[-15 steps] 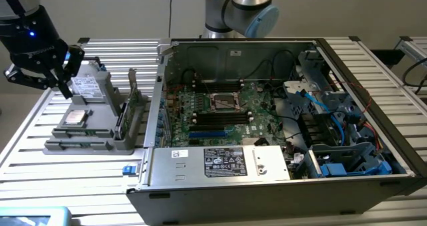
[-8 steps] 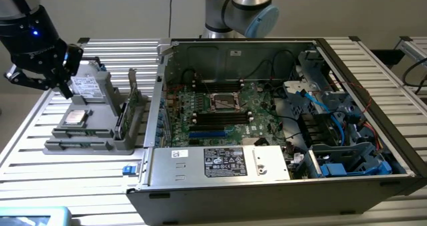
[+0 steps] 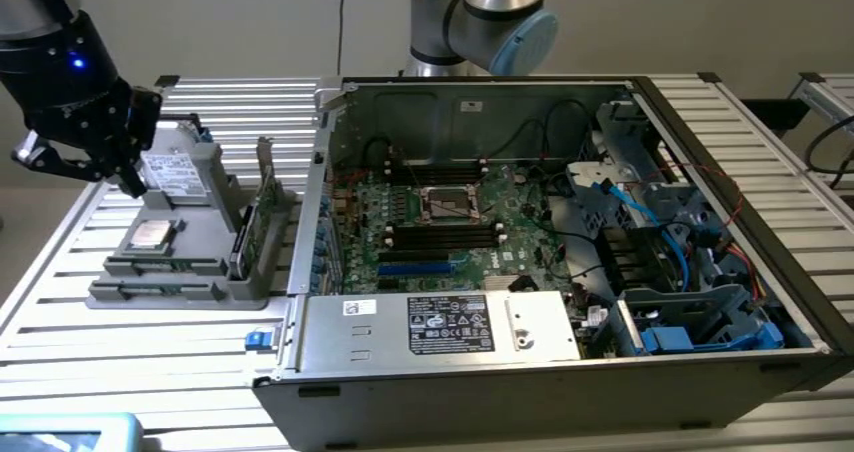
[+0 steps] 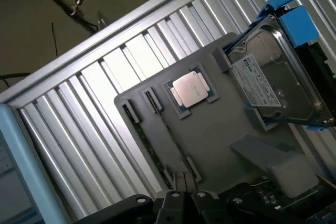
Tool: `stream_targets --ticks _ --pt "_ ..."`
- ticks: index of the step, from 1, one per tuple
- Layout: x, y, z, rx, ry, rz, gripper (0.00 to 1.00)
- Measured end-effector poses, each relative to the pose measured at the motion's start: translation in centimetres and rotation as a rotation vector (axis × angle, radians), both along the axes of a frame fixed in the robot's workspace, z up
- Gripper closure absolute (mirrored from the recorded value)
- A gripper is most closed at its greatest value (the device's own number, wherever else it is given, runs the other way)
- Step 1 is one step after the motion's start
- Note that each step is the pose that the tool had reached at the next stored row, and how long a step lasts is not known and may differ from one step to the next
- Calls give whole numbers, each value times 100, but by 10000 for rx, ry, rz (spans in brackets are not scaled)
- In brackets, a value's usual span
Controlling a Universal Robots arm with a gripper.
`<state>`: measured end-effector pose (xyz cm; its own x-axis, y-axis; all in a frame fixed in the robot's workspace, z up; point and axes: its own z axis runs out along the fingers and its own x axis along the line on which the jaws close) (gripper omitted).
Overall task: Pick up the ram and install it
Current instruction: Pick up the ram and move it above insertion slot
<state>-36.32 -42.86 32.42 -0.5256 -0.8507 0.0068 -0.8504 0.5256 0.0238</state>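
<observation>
Gripper (image 3: 134,183) hovered over grey parts tray (image 3: 180,298), jaws closed, nothing held. Ram (image 4: 143,132) stood on edge in tray slot, near processor (image 4: 190,88), close to the closed tips. No pick-up yet, by the look of it. Install not begun. Open computer case (image 3: 534,392) and motherboard (image 3: 514,197) lay well apart, toward exterior view's right.

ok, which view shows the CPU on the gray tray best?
Wrist view: the CPU is seen almost straight on, its whole metal lid and green border clear, lying flat on the gray tray. The exterior view shows the CPU at a shallow angle, farther off.
</observation>
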Motion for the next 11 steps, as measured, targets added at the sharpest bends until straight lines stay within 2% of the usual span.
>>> stream_targets --ticks 11 --pt "0 0 -1 0 0 2007 89"
